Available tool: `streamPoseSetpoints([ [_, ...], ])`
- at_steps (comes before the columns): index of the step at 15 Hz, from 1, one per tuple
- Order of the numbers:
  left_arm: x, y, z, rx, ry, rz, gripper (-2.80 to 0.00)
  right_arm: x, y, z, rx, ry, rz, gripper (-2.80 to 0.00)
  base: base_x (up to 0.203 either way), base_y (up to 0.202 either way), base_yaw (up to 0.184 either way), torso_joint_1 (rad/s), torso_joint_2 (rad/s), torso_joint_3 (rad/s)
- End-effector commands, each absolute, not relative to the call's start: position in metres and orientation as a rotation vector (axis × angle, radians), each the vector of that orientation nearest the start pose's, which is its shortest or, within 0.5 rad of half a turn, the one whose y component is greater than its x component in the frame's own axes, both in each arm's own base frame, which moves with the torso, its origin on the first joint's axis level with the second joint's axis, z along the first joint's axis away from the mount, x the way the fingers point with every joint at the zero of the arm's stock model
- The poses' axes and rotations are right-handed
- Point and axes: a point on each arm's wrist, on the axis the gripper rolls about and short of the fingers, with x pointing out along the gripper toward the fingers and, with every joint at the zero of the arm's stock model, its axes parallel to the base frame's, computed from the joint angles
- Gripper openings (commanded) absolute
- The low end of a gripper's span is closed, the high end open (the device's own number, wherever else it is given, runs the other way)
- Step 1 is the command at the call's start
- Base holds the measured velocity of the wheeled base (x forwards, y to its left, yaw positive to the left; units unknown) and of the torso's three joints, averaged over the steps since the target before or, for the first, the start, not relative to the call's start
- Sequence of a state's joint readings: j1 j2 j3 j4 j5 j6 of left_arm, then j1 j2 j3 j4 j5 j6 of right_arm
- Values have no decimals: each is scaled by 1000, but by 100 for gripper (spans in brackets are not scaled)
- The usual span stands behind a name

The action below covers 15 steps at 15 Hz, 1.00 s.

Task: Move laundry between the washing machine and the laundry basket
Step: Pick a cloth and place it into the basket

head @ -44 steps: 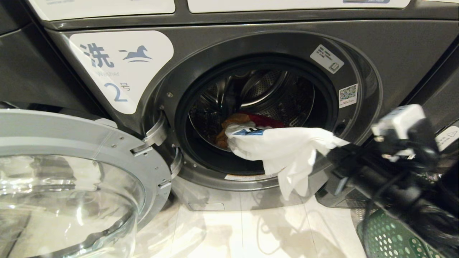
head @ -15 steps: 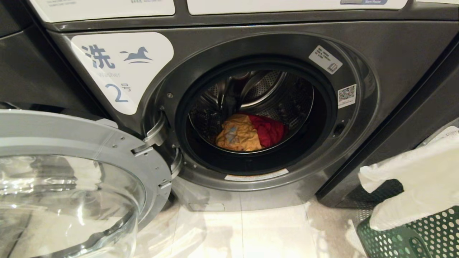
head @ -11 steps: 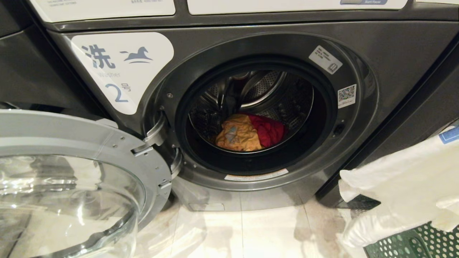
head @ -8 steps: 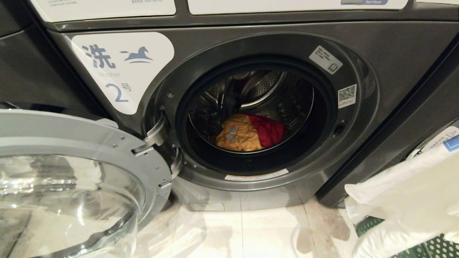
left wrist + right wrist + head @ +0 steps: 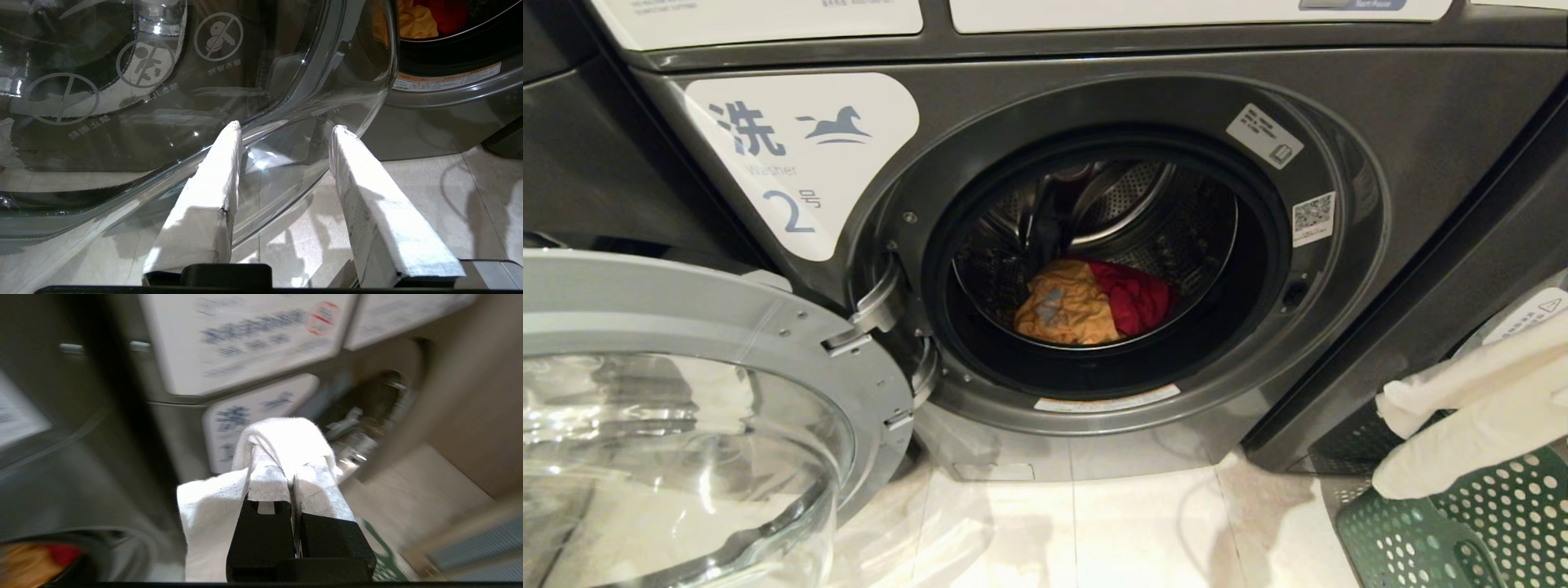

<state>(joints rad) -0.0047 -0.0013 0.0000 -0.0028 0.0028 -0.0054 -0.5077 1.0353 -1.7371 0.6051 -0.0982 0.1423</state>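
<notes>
Right gripper clamped tight on white cotton garment above green perforated plastic basket, left gripper fingers apart, empty-handed

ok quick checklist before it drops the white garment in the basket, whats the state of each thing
1. Grip: right gripper shut on the white garment: ok.
2. Garment out of the washing machine: ok.
3. Garment above the green laundry basket: partly. It hangs at the basket's near edge and how far over the opening it reaches is cut off: cannot tell.
4. Garment's lower end free of the basket rim: cannot tell.
5. Left gripper out of the way, near the open glass door, holding nothing: ok.
6. Laundry left in the drum: yellow garment and red garment remain: not ok.
</notes>
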Motion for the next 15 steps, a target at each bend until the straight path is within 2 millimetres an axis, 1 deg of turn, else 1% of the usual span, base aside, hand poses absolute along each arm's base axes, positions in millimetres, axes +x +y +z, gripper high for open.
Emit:
streamPoseSetpoints([
  [1,-23,0,75,-6,-2,-2,-280,34,-25,431,124,-104,-695,-280,0,0,0,0,0,0],
  [3,-23,0,75,-6,-2,-2,-280,46,-37,424,128,-62,-749,-280,0,0,0,0,0,0],
  [5,-23,0,75,-6,-2,-2,-280,70,-61,415,144,-18,-808,-280,0,0,0,0,0,0],
  [7,-23,0,75,-6,-2,-2,-280,98,-94,408,158,14,-860,-280,0,0,0,0,0,0],
  [9,-23,0,75,-6,-2,-2,-280,118,-131,400,170,36,-904,-280,0,0,0,0,0,0],
  [10,-23,0,75,-6,-2,-2,-280,125,-151,394,180,52,-924,-280,0,0,0,0,0,0],
  [12,-23,0,75,-6,-2,-2,-280,131,-184,377,216,108,-954,-280,0,0,0,0,0,0],
  [14,-23,0,75,-6,-2,-2,-280,137,-209,357,258,180,-972,-280,0,0,0,0,0,0],
  [15,-23,0,75,-6,-2,-2,-280,139,-217,342,278,236,-965,-280,0,0,0,0,0,0],
])
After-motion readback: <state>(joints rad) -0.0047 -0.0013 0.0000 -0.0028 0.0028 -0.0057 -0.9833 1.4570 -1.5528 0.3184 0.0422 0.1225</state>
